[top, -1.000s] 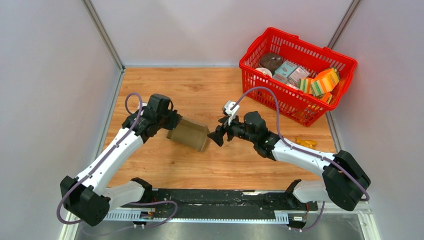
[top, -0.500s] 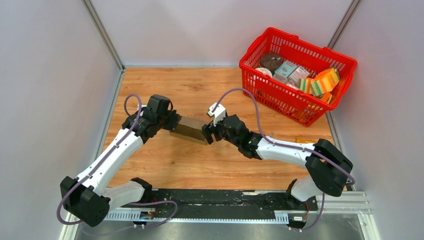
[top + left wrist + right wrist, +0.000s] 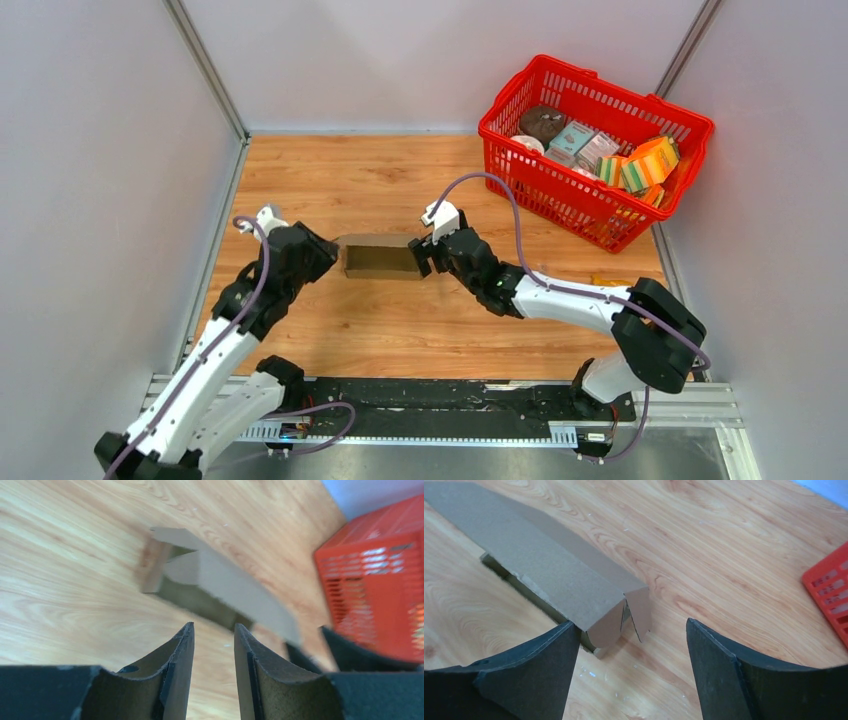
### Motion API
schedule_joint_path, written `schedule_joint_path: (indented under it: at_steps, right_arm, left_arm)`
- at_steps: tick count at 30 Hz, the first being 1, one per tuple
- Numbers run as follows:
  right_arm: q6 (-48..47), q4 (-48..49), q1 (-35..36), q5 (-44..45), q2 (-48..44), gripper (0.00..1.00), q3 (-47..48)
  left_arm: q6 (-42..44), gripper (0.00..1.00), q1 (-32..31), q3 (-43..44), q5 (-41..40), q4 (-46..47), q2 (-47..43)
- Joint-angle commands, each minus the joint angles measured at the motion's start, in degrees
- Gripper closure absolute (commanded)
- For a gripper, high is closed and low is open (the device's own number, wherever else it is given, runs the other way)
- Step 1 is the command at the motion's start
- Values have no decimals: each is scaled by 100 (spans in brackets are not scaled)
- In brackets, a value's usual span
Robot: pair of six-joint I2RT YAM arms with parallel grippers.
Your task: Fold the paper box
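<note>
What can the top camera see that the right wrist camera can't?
Only the top camera: both arms, the left gripper, and the packages inside the red basket. Only the right wrist camera: the loose end flaps of the paper box up close, between the fingers of the open right gripper. Both: the brown box, the wooden table and part of the basket.

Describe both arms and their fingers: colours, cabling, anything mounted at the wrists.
Both arms match: the left arm and right arm have white link shells between bulky black joint housings. A purple cable loops along each one. A small white camera block sits at each wrist. The fingers are matte black, wedge-shaped, tapering toward the tips. No markings visible.
</note>
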Motion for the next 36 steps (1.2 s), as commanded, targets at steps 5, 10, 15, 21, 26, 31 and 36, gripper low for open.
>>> schedule_joint_path:
  at_steps: [5,10,15,21,26,31,36]
  right_arm:
    - [-207,96,-45,553,357,18,935]
    - [-190,-115,-150,588,621,18,1461]
    - [-199,-352,-256,308,929,18,1735]
    - [-594,-747,-326,-639,1158,18,2209]
    - [-612,-792,-414,-1020,1263,18,2210]
    - [-507,-730,-511,-1178,1360,18,2280]
    - [-331,-661,-660,-1555,1395,18,2219]
  left_arm:
    - [2800,50,40,-1326,167,753,-1336]
    - [3004,37,40,-1020,-306,569,-749]
    - [3214,37,67,-782,-791,1148,129]
    - [3214,40,804,-843,297,2579,1036]
    - [3671,32,1262,-958,1465,3496,1344]
    - [4005,30,1429,-747,1688,3443,1739]
    - [4295,33,1429,-747,2030,3829,2126]
